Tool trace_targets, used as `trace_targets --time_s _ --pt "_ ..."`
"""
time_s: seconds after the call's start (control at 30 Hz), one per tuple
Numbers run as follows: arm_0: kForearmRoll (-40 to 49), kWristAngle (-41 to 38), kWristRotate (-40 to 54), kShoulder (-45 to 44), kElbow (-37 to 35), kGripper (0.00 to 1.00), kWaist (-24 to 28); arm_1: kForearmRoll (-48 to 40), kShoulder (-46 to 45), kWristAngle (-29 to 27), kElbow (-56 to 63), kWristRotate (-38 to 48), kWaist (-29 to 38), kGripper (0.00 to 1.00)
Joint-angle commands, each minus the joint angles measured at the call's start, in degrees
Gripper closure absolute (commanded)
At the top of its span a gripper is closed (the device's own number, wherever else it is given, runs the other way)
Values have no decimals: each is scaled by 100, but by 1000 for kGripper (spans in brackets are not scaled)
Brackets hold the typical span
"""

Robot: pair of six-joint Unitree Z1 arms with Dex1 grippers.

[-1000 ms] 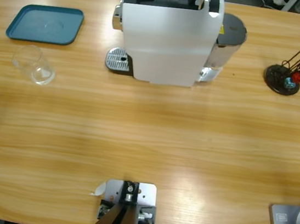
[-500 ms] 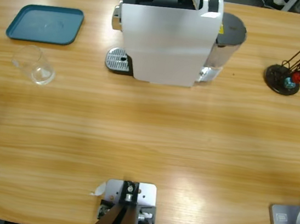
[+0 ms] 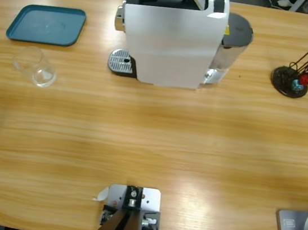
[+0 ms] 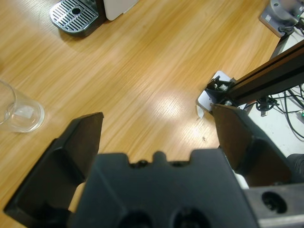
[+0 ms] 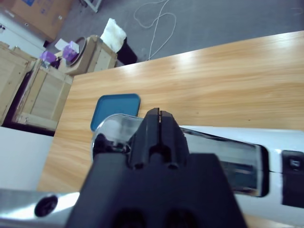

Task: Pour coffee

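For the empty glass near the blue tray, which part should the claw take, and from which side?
Grip the glass across its side wall, near the middle of its height. It stands upright with its mouth open, apart from the blue tray, with bare table around it. The open left claw is nearest, so a level approach from the table's left end seems best.

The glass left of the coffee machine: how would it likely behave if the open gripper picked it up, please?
The glass looks clear, smooth and thin-walled, so probably slippery and fragile. It seems empty, so likely light. Standing upright on the table, it might tip if nudged high.
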Motion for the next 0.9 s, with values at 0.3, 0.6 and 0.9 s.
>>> trace_targets --time_s 0.3,0.6,0.9 --pt "-32 5 -62 41 187 4 -33 -186 1332 482 307 69 310 1000" --pt "-1 -7 -71 99 166 4 -33 -202 1740 678 627 217 325 1000" --pt "56 -7 -80 199 74 4 -35 -196 2099 817 1005 584 322 1000"
